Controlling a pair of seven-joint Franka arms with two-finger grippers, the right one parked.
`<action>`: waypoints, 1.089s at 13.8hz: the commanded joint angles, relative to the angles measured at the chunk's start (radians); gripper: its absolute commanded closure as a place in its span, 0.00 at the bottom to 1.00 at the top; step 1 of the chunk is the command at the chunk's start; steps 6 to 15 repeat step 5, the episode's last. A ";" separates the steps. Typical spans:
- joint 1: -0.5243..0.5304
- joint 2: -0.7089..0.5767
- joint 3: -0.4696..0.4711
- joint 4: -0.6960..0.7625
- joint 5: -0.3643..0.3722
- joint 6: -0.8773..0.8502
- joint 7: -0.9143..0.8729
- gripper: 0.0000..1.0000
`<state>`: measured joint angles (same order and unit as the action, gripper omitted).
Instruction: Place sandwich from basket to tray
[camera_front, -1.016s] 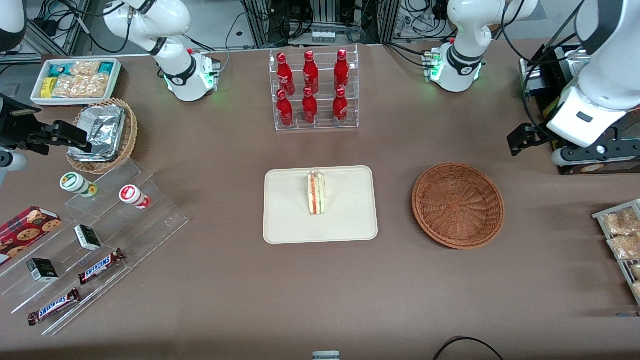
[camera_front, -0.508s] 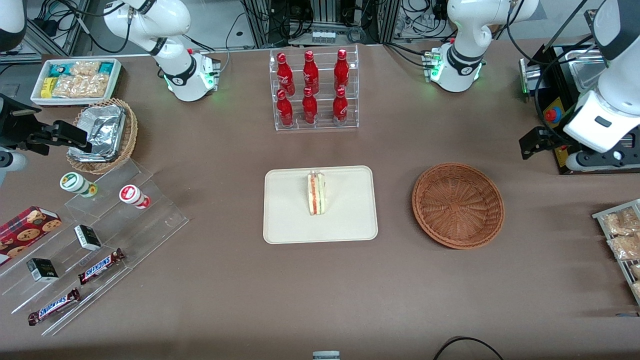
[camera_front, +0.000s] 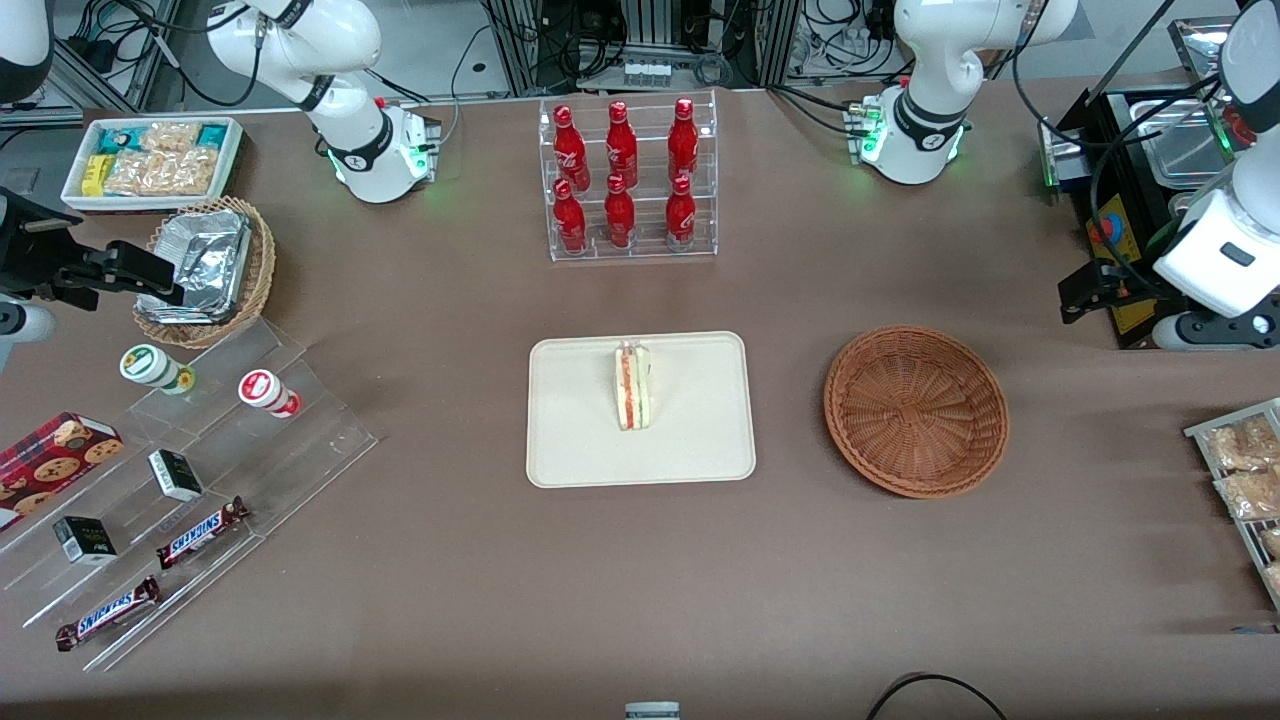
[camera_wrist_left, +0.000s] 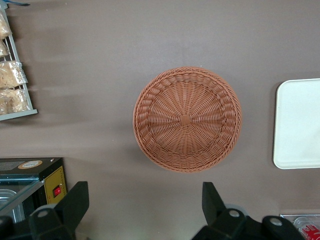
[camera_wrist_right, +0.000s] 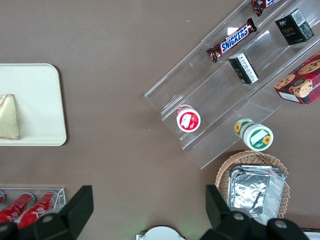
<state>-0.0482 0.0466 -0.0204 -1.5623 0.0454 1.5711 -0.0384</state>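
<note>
The sandwich (camera_front: 632, 386), a white wedge with red and green layers, lies on the cream tray (camera_front: 580, 440) in the middle of the table; the right wrist view also catches the sandwich (camera_wrist_right: 9, 118) on the tray (camera_wrist_right: 37, 95). The reddish-brown wicker basket (camera_front: 915, 410) stands beside the tray toward the working arm's end, with nothing in it. My left gripper (camera_front: 1088, 290) hangs high over the table edge at that end, well away from the basket. In its wrist view the gripper (camera_wrist_left: 145, 194) is open and holds nothing, with the basket (camera_wrist_left: 186, 120) and a tray edge (camera_wrist_left: 299, 125) below.
A clear rack of red bottles (camera_front: 625, 180) stands farther from the front camera than the tray. A black box (camera_front: 1115, 240) and a rack of snack bags (camera_front: 1240, 470) sit at the working arm's end. Stepped acrylic shelves (camera_front: 190, 470), a foil-filled tan basket (camera_front: 255, 285) and a white bin (camera_front: 232, 155) are at the parked arm's end.
The left gripper has drawn steadily away from the basket toward the working arm's end of the table. The sandwich, the tray and the basket have not moved.
</note>
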 joint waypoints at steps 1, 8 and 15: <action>-0.010 0.003 0.007 0.030 -0.010 -0.033 0.015 0.00; -0.010 -0.007 0.007 0.027 -0.010 -0.034 0.028 0.00; -0.010 -0.007 0.007 0.027 -0.010 -0.034 0.028 0.00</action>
